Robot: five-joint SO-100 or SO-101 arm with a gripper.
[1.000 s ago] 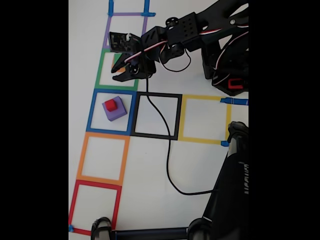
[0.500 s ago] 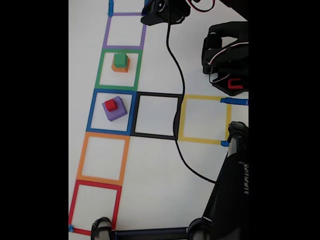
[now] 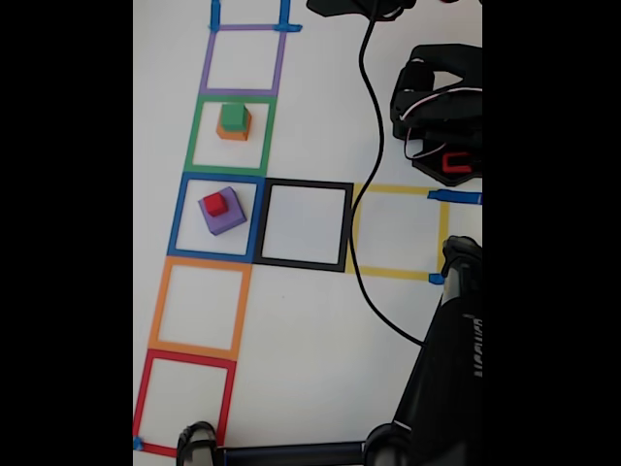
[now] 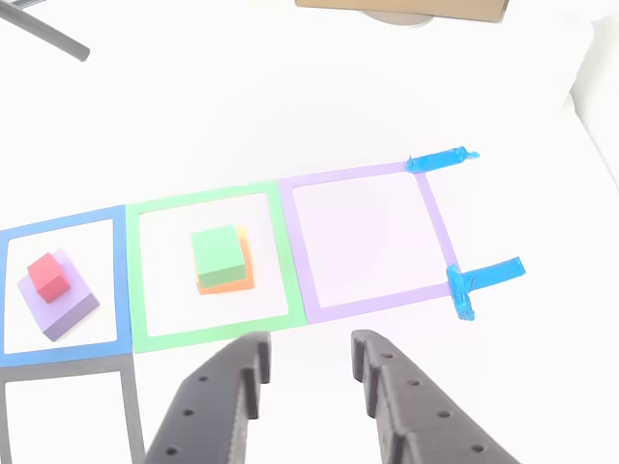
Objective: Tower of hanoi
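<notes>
We have the green cube (image 4: 217,253) stacked on the orange cube (image 4: 242,275), both inside the green square (image 4: 135,280); in the fixed view the same stack, green cube (image 3: 233,116) over orange (image 3: 233,133), sits near the top of that square (image 3: 194,136). Next square along, the blue one (image 4: 121,280), holds the red cube (image 4: 46,276) on the purple cube (image 4: 70,307); fixed view matches, red (image 3: 214,203) on purple (image 3: 227,216) in the blue square (image 3: 178,218). The purple square (image 4: 435,227) past the green one has blue tape (image 4: 440,158) at its far corners. Our pincer (image 4: 311,362) shows at the bottom of the other view, fingers spread with a clear gap, pinching nothing, hanging above the white surface (image 4: 290,97) just short of the green and purple squares. Fixed view also shows black (image 3: 346,228), yellow (image 3: 398,189), orange (image 3: 160,301) and red (image 3: 184,356) squares, a black cable (image 3: 361,252) crossing the yellow one, and the arm base (image 3: 441,107) at right.
</notes>
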